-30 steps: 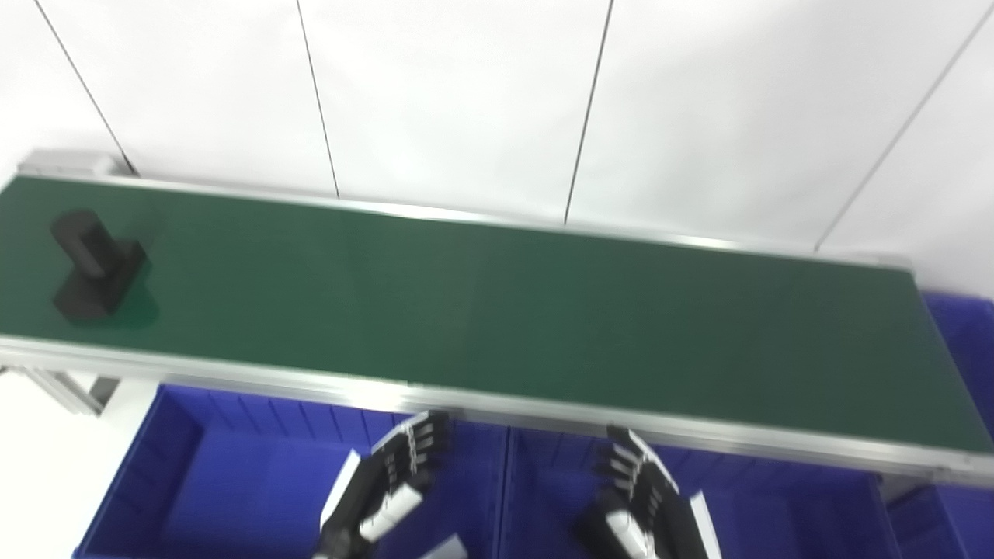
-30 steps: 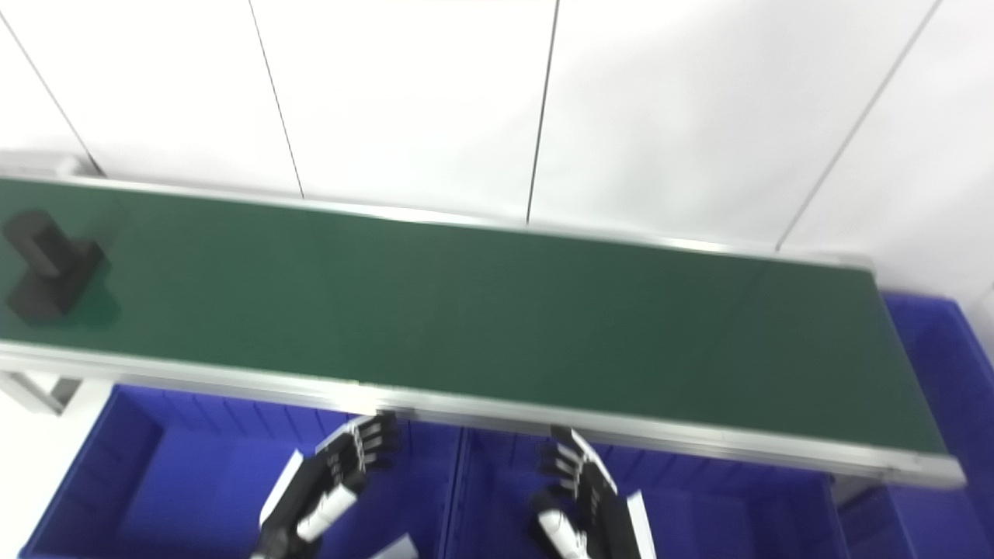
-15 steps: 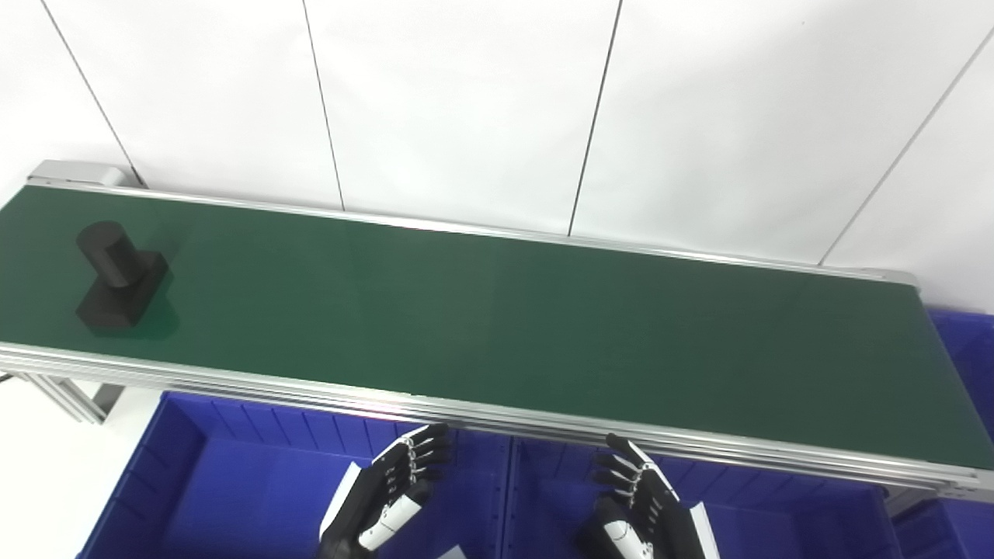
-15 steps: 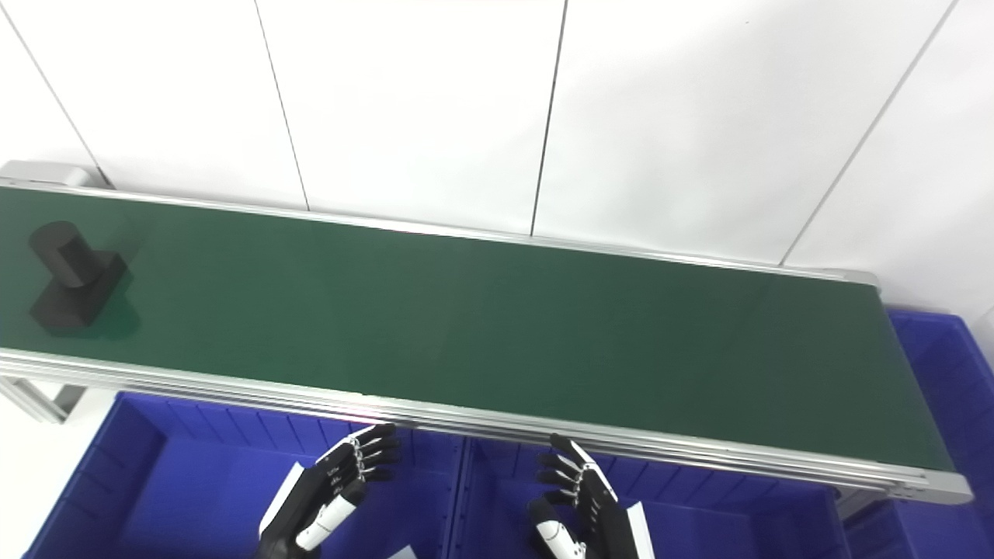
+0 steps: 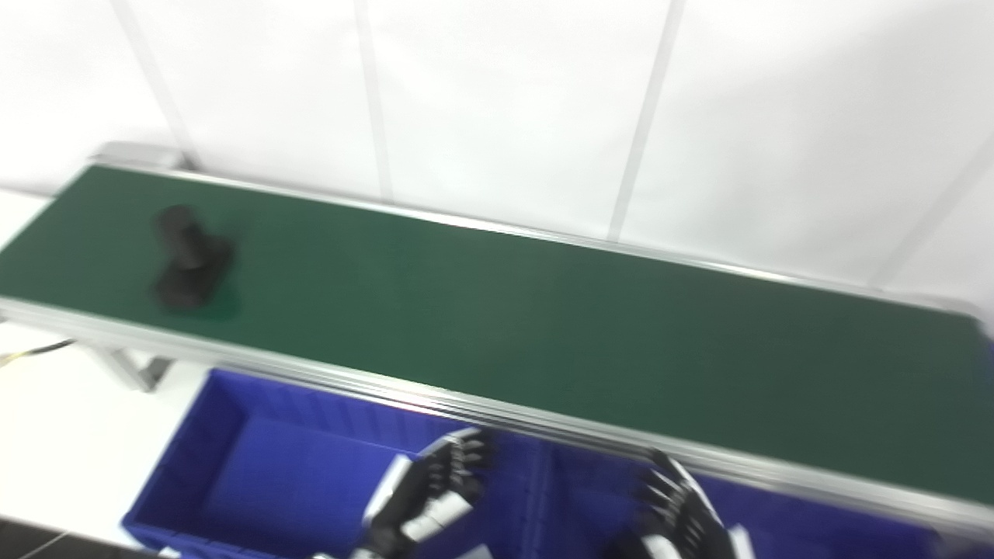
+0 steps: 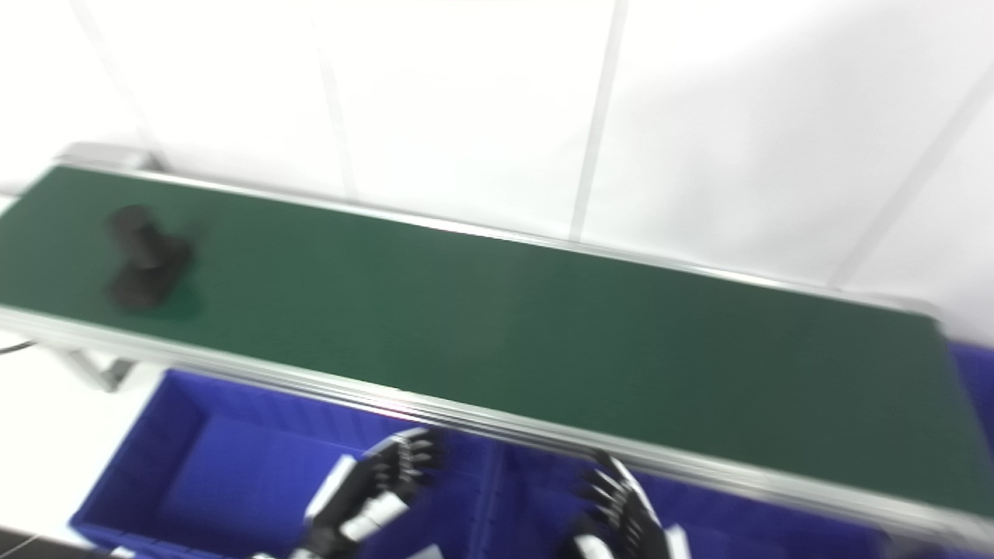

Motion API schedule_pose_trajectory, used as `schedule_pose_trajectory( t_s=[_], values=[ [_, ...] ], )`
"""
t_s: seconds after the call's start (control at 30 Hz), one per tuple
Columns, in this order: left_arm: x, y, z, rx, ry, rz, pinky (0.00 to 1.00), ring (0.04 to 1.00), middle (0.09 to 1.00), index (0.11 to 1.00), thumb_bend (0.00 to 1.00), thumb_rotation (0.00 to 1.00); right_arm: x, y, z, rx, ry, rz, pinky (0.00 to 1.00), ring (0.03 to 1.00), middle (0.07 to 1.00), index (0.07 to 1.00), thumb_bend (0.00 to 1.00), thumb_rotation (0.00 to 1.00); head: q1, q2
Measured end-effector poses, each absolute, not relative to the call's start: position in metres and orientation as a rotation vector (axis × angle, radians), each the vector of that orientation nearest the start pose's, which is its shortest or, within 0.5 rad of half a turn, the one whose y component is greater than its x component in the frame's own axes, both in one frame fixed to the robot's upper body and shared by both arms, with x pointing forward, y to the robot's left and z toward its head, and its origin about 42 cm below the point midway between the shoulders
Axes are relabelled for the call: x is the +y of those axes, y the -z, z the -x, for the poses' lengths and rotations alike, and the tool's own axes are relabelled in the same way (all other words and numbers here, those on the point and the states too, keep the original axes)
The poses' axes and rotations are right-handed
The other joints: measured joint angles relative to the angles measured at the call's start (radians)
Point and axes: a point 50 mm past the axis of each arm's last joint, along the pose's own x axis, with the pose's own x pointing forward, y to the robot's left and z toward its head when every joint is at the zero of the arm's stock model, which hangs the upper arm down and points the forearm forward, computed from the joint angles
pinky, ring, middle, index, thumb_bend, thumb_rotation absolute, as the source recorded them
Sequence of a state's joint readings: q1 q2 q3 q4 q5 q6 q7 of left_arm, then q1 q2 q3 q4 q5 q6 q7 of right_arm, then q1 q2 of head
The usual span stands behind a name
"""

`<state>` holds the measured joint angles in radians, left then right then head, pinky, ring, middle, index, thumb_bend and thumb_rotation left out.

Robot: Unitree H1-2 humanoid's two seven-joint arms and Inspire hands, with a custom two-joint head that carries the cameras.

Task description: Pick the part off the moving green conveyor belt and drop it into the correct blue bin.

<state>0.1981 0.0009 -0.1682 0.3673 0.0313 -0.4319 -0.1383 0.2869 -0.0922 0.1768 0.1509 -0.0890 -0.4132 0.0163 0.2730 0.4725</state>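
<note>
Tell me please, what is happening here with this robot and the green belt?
A black part lies on the green conveyor belt, near its left end. Nothing holds it yet. The left robot hand and the right robot hand both hover open over the blue bins in front of the belt, well short of the part. The picture is blurred.

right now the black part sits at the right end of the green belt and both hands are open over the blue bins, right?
Not quite: the black part sits at the left end of the green belt, as the left eye view shows. Both the left hand and right hand are open over the blue bins.
</note>
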Motion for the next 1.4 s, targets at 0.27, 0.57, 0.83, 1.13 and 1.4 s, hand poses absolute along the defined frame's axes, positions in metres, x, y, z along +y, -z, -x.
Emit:
schedule_pose_trajectory(
  t_s=[0.27,0.57,0.83,1.13,1.4],
  values=[
    [0.153,0.023,-0.187,0.140,0.261,-0.019,0.65,0.720,0.762,0.767,0.87,0.64,-0.218,-0.006,-0.168,0.063,-0.158,0.115,0.67,0.743,0.788,0.870,0.49,0.68,0.029,-0.055],
    [0.146,0.030,-0.190,0.164,0.253,-0.028,0.64,0.705,0.746,0.752,0.87,0.60,-0.226,-0.003,-0.176,0.073,-0.149,0.107,0.66,0.731,0.781,0.863,0.46,0.65,0.077,-0.086],
    [0.142,0.028,-0.196,0.156,0.257,-0.028,0.63,0.703,0.744,0.752,0.86,0.57,-0.232,-0.002,-0.178,0.078,-0.146,0.087,0.67,0.751,0.793,0.876,0.44,0.65,0.095,-0.083],
    [0.139,0.030,-0.195,0.163,0.256,-0.030,0.63,0.699,0.743,0.758,0.86,0.57,-0.237,-0.002,-0.178,0.077,-0.145,0.090,0.66,0.745,0.788,0.874,0.46,0.65,0.098,-0.074],
    [0.135,0.030,-0.196,0.162,0.264,-0.030,0.63,0.691,0.740,0.764,0.86,0.57,-0.240,-0.003,-0.179,0.075,-0.142,0.094,0.64,0.717,0.775,0.862,0.44,0.63,0.095,-0.061]
  ],
)
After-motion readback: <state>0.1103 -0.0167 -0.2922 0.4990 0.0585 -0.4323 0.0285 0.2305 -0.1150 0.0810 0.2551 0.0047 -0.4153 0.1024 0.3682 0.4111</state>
